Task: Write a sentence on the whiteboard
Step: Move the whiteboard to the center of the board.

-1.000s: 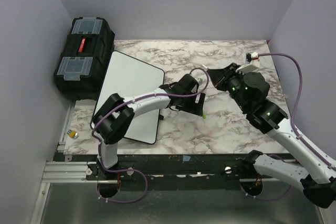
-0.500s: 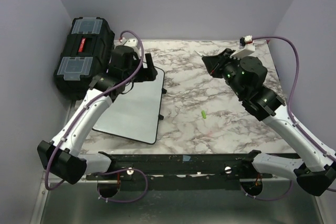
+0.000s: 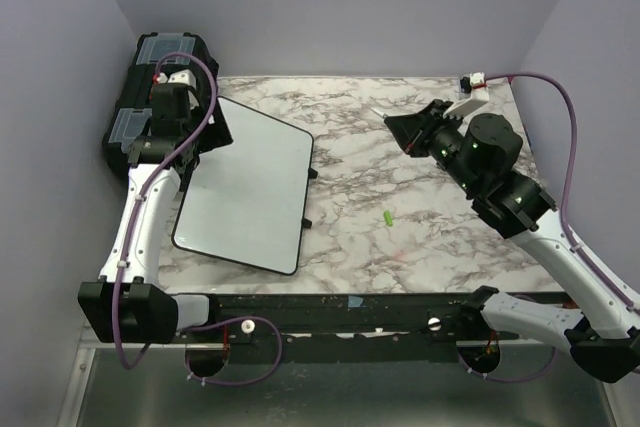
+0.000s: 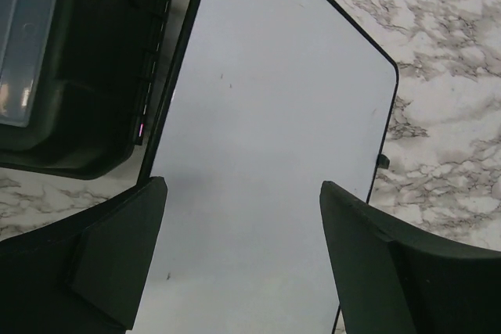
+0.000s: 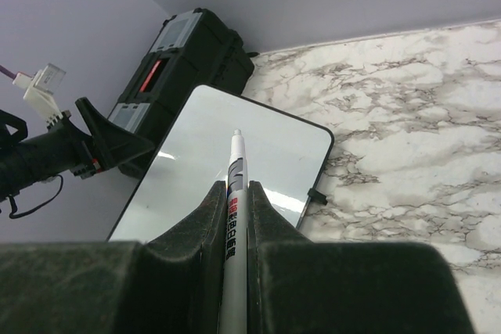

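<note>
My left arm (image 3: 140, 222) and right arm (image 3: 585, 282) are built alike: smooth white tubular links joined by chunky black housings at each joint, with a heavy black block at the shoulder. A thin purple cable (image 3: 205, 97) loops along the left one and ends in a small white connector (image 3: 180, 77). A second purple cable (image 3: 572, 157) runs up the right (its white plug (image 3: 472, 80) has a dab of red). My left gripper (image 4: 243, 185) carries matte black, wedge-shaped fingers (image 4: 102, 263). The right gripper (image 5: 236, 187) has the same dark fingers (image 5: 196, 228), faintly grainy in finish.
</note>
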You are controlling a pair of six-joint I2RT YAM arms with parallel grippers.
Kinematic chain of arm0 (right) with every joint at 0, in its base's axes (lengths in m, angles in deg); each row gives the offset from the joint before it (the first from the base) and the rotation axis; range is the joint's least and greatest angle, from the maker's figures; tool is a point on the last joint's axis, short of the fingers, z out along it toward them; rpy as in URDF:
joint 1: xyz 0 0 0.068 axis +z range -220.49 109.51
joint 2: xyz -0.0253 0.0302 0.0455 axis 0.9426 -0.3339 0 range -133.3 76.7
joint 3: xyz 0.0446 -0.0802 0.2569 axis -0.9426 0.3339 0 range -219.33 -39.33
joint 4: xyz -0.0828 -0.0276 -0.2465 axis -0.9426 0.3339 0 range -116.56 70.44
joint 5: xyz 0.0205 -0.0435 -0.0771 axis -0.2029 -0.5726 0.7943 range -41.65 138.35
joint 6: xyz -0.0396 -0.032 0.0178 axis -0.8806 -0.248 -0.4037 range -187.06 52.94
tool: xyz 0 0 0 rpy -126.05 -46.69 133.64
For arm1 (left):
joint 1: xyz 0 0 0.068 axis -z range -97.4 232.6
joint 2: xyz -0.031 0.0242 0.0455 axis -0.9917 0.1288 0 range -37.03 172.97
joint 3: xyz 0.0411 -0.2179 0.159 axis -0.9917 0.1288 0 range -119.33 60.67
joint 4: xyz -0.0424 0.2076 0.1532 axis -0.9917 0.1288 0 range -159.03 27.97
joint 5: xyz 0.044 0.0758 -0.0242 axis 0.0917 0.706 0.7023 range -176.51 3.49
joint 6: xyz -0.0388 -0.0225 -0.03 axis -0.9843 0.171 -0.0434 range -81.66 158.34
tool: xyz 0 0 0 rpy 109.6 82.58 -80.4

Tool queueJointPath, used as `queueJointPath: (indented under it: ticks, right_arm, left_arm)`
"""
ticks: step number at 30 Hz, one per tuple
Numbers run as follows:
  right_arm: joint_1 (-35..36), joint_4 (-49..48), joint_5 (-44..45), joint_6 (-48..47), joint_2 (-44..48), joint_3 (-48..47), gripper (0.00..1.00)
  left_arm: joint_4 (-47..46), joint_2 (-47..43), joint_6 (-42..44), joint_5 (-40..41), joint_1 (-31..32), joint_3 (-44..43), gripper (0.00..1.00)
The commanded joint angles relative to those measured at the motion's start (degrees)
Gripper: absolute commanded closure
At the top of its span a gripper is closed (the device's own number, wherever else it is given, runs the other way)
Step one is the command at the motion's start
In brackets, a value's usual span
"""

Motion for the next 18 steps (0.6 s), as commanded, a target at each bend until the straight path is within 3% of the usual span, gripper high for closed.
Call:
queueJointPath:
  ticks: [1, 11, 18]
  right_arm:
    - [0.11, 1.37, -2.52, 0.55, -0.5, 0.15, 0.99]
    - [0.08, 1.39, -4.63, 2.97, -1.88, -0.56, 0.99]
    - [0.08, 3.12, -3.8, 3.84, -1.54, -0.86, 0.99]
  left_arm:
    - [0.88, -0.57, 3.0, -5.26, -6.54, 1.53, 0.19]
    - [-2.72, 1.72, 2.55, -12.56, -13.51, 6.4, 0.19]
    - [-5.01, 3.54, 1.67, -16.44, -13.66, 8.38, 0.21]
